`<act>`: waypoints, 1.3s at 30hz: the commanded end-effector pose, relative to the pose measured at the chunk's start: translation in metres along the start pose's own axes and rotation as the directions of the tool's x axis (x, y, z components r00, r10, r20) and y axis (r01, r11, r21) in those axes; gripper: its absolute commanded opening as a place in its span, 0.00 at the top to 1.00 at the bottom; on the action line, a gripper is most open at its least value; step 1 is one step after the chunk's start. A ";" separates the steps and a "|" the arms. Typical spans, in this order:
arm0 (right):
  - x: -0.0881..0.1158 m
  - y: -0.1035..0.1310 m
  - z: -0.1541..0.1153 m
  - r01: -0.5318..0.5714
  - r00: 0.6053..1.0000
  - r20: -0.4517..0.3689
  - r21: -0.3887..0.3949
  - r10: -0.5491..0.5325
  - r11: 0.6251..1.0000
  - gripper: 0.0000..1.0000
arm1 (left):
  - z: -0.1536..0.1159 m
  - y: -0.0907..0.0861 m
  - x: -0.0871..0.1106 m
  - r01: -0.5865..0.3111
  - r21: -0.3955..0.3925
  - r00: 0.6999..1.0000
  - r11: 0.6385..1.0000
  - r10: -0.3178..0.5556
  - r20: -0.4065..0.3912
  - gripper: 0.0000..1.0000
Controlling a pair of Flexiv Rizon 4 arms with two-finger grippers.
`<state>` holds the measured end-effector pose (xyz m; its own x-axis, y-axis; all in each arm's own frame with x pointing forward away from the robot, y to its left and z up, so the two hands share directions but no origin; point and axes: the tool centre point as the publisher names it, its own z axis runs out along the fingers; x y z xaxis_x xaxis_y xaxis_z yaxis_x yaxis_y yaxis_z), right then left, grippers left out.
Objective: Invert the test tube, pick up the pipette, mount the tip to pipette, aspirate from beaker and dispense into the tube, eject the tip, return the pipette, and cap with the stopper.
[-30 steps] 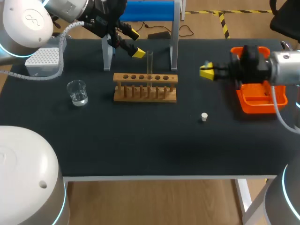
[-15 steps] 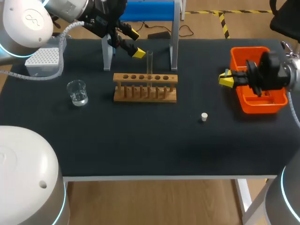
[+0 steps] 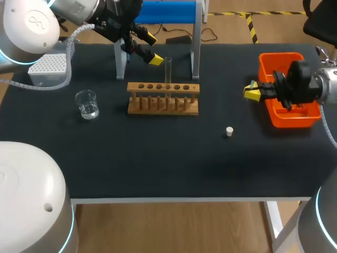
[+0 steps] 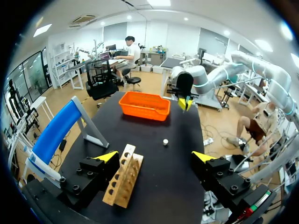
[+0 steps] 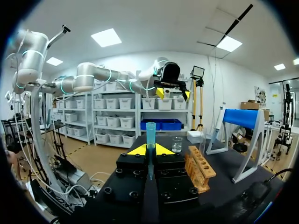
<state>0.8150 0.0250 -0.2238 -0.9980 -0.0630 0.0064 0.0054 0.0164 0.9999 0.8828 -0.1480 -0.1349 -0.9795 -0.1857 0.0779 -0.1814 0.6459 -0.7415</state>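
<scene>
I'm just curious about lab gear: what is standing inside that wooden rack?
One clear test tube stands upright in a hole of the wooden rack; the other holes look empty. The rack's top board covers the tube's lower end.

Matt black bench [image 3: 158, 153]; bare wooden rack [image 3: 163, 98]; clear glossy glass beaker [image 3: 86, 104]; smooth orange plastic tray [image 3: 279, 118]; translucent blue plastic tip [image 5: 150, 135].

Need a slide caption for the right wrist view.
Right pincer shut on the pipette tip, wooden rack and beaker ahead.
</scene>
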 end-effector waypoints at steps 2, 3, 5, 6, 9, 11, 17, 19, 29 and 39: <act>0.002 -0.002 0.000 -0.003 1.000 0.017 -0.001 0.003 1.000 1.00 | -0.001 0.000 0.000 0.001 -0.003 1.000 1.000 -0.001 -0.001 0.00; 0.002 -0.002 0.000 -0.004 1.000 0.018 -0.001 0.004 1.000 1.00 | -0.001 0.000 0.000 0.001 -0.003 1.000 1.000 -0.001 -0.001 0.00; 0.003 -0.002 -0.001 -0.003 1.000 0.018 0.000 0.003 1.000 1.00 | -0.001 0.000 0.000 0.001 -0.003 1.000 1.000 -0.001 -0.001 0.00; 0.004 -0.002 -0.001 -0.002 1.000 0.016 0.001 0.002 1.000 1.00 | -0.001 0.000 0.000 0.001 -0.003 1.000 1.000 -0.001 -0.001 0.00; 0.005 -0.002 0.000 0.001 1.000 0.010 0.008 -0.001 1.000 1.00 | -0.001 0.000 0.000 0.001 -0.003 1.000 1.000 -0.001 -0.001 0.00; 0.005 -0.002 0.000 0.001 1.000 0.010 0.008 -0.001 1.000 1.00 | -0.001 0.000 0.000 0.001 -0.003 1.000 1.000 -0.001 -0.001 0.00; 0.005 -0.002 0.000 0.001 1.000 0.010 0.008 -0.001 1.000 1.00 | -0.001 0.000 0.000 0.001 -0.003 1.000 1.000 -0.001 -0.001 0.00; 0.005 -0.002 0.000 0.001 1.000 0.010 0.008 -0.001 1.000 1.00 | -0.001 0.000 0.000 0.001 -0.003 1.000 1.000 -0.001 -0.001 0.00; 0.005 -0.002 0.000 0.001 1.000 0.010 0.008 -0.001 1.000 1.00 | -0.001 0.000 0.000 0.001 -0.003 1.000 1.000 -0.001 -0.001 0.00; 0.005 -0.002 0.000 0.001 1.000 0.010 0.008 -0.001 1.000 1.00 | -0.020 0.045 -0.036 0.194 0.018 0.972 0.981 -0.194 0.131 0.00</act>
<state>0.8105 0.0246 -0.2255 -0.9985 -0.0547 0.0051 0.0038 0.0238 0.9997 0.9085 -0.1179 -0.1487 -0.9340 -0.3373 0.1177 -0.3155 0.6244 -0.7145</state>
